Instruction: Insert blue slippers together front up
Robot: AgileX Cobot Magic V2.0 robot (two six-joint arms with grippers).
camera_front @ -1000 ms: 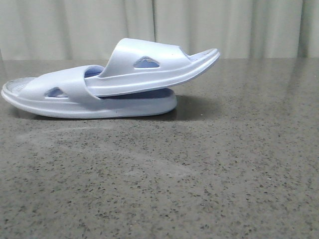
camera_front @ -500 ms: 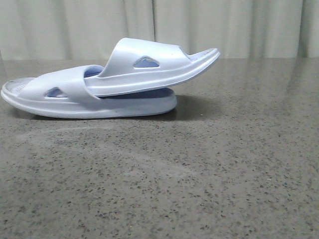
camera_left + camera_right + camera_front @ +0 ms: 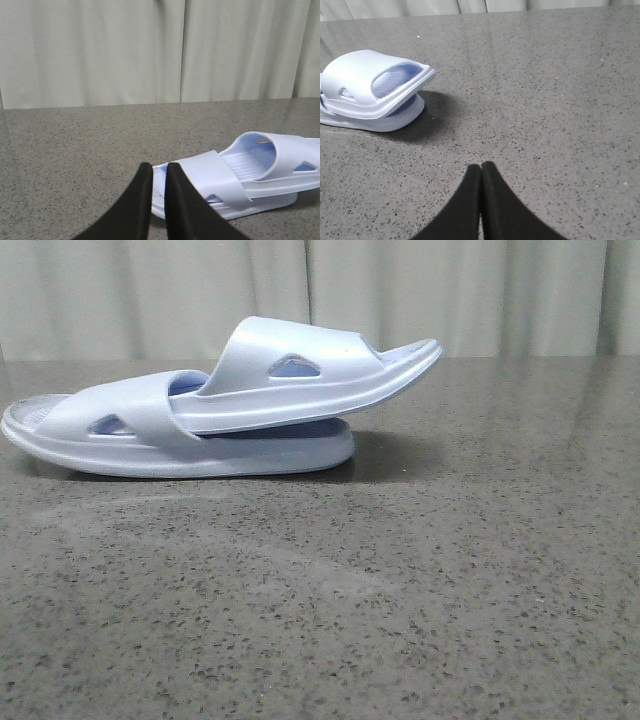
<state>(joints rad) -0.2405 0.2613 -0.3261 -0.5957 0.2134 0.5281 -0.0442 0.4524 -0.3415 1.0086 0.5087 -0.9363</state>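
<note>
While nested, the blue slippers (image 3: 372,90) lie apart from the right end effector (image 3: 481,167)

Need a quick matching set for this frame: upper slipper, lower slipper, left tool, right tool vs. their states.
Things:
1. upper slipper
2. lower slipper
3. left tool
4. right tool

States:
A. flat on the table
B. shut, over bare table
C. tucked under the other's strap, free end raised
D. near-shut, close to the pair's end

Pairs: 1-C, 2-A, 3-D, 4-B
</note>
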